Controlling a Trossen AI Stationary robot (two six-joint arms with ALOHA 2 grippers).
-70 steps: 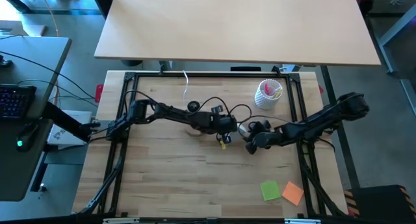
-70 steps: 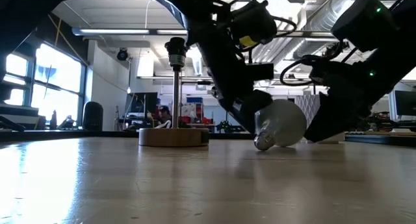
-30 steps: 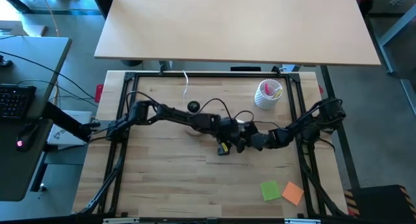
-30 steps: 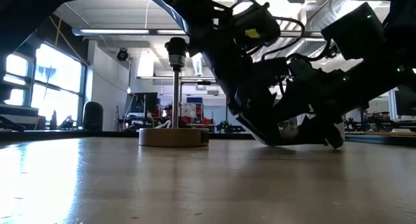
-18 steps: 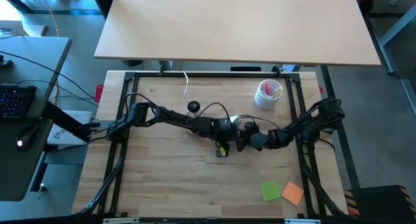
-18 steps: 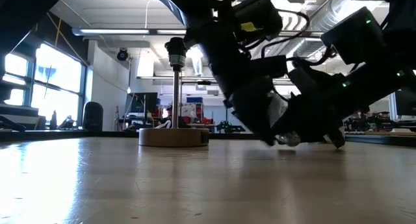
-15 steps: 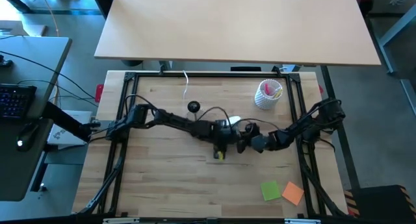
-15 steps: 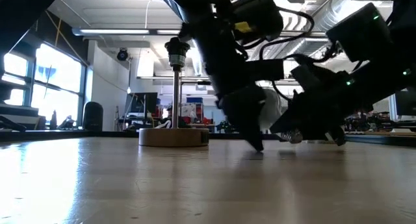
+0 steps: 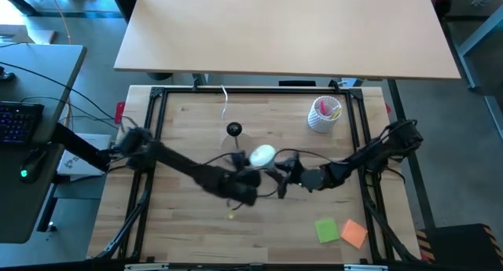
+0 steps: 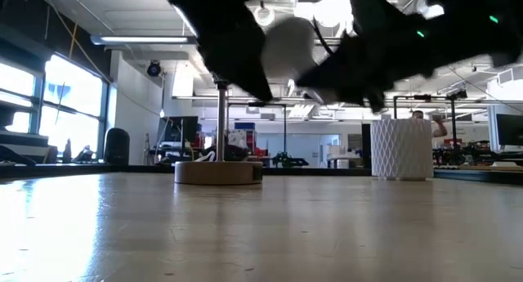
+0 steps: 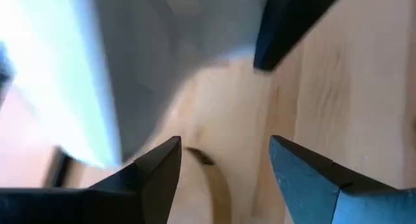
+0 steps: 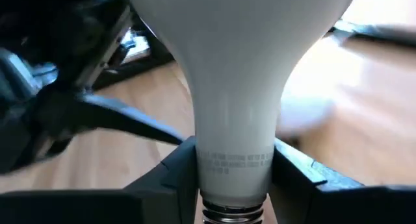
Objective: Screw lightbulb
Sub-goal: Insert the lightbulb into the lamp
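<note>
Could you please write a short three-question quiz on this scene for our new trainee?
1. True or false: the lightbulb lies loose on the table.
2. Which gripper grips the bulb's neck? A) left gripper B) right gripper C) neither
3. Fill in: beyond the raised bulb, the lamp base with its socket stands ____ of any bulb.

Key:
1. False; it is lifted clear of the wood.
2. B; the right fingers clamp the neck just above the screw end, while the left gripper is open with nothing between its fingers.
3. empty
</note>
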